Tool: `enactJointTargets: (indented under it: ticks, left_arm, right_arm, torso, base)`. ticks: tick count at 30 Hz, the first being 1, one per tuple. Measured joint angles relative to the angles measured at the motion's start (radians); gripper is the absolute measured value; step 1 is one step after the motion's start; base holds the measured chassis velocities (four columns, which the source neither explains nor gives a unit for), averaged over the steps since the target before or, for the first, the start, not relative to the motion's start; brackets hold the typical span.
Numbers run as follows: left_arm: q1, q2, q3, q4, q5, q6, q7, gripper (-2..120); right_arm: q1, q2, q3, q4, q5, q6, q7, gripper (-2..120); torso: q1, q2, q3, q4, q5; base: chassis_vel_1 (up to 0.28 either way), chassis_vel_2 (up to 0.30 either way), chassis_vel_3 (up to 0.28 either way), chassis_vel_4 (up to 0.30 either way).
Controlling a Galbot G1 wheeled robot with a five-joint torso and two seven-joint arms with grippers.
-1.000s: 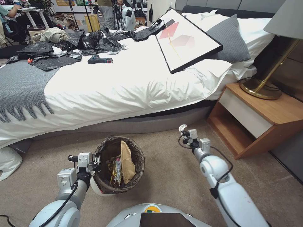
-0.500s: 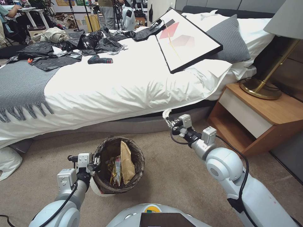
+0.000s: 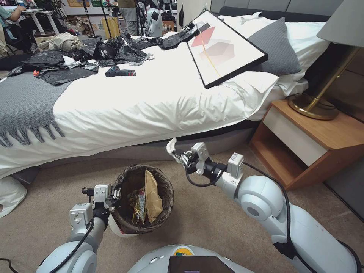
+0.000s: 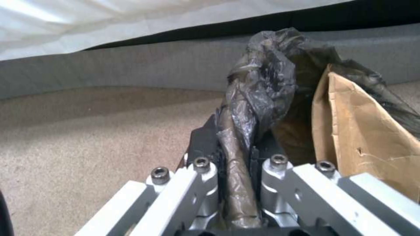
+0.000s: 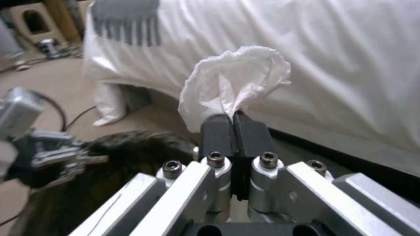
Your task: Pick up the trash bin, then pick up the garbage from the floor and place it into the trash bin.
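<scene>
We see the trash bin [image 3: 142,198] low in the head view, at about 7 o'clock from the picture's centre, sitting over the beige carpet [image 3: 204,212] just short of the bed [image 3: 151,98]. Its dark liner bag is folded over the rim, and inside it stand a brown paper bag [image 3: 152,195] and some yellow snack wrappers [image 3: 139,203]. Our left gripper [image 3: 113,197] is at the bin's 9 o'clock edge, its jaws pinched tight on the lined rim; in the left wrist view we see the dark fingers [image 4: 205,141] clamped either side of the bunched liner, with the brown paper bag just beyond. Our right gripper [image 3: 178,154] reaches in from 4 o'clock and sits just past the bin's 1 o'clock rim, near the grey bed base. Its black pads [image 5: 219,131] are pressed together on a crumpled white tissue [image 3: 171,145], which puffs out beyond the fingertips; in the right wrist view the tissue shows against the white sheet, with the bin's dark rim and our left gripper lower down and farther off. The tissue is not directly over the bin's mouth but just outside it. A wooden nightstand [image 3: 303,140] with a brass lamp base [image 3: 313,107] stands at 3 o'clock, well apart from the bin.
</scene>
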Motion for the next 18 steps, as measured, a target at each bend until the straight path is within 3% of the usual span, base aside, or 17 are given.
enactJointTargets:
  ticks: [18]
  left_arm:
    - [-0.003, -0.001, 0.002, 0.0, 0.011, -0.001, 0.007, 7]
  right_arm:
    - [0.142, -0.036, -0.258, 0.005, 0.034, -0.024, -0.014, 0]
  torso:
    - [0.0, 0.0, 0.0, 0.0, 0.0]
  base:
    - [0.0, 0.0, 0.0, 0.0]
